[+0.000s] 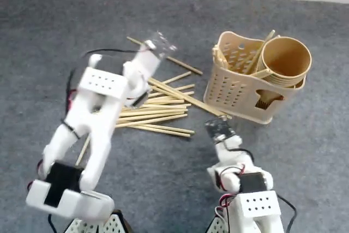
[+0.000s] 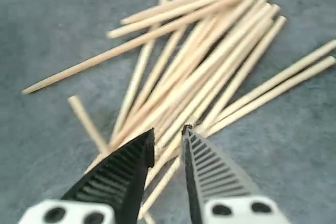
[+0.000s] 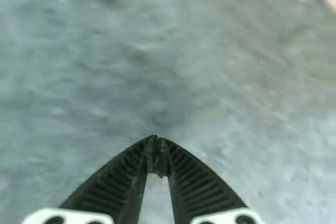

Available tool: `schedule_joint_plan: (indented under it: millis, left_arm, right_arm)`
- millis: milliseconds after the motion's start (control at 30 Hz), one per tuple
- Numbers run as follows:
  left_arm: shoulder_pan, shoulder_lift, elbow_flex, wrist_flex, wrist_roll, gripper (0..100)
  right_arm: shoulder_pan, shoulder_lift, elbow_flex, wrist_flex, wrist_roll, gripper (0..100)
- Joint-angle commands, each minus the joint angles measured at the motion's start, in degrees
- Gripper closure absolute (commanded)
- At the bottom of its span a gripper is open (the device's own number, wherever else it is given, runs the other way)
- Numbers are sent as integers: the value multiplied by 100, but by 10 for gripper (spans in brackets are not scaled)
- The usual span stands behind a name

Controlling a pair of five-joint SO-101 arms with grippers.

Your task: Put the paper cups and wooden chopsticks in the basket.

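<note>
1. Above the wooden chopsticks (image 1: pixel 158 110) mid-counter with the left tool (image 2: pixel 168 131) narrowly parted, nothing clamped; likely to grab several crossed sticks or scatter them.
2. Nearer the front edge with the right tool (image 3: pixel 156 142) pinched closed; liable to clip stick ends.
3. Toward the far right corner: basket (image 1: pixel 240 94), paper cups (image 1: pixel 286 58) inside; easily tipped by a long stick.

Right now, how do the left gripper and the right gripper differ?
The left gripper has its jaws a little apart; the right gripper has its jaws closed tip to tip. The left gripper is over the pile of loose chopsticks; the right gripper is over bare grey mat. Both are black and ribbed, and neither plainly grips anything.
</note>
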Motion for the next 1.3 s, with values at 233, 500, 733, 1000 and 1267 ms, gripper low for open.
schedule_joint_plan:
  millis: [233,500,733,1000,1267]
  left_arm:
    - [1174,716,-277,26,-62,895]
    - [1657,743,-101,18,-62,894]
    - [1675,743,277,-18,-431,893]
    - [1534,743,760,-571,-659,850]
    - [1349,778,1200,-1169,-897,850]
  right_arm:
    - [1473,-101,312,-444,53,993]
    - [1499,-101,312,-453,53,993]
    - [1508,-101,321,-453,53,993]
    - [1508,-101,321,-453,53,993]
    - [1516,-101,321,-444,53,993]
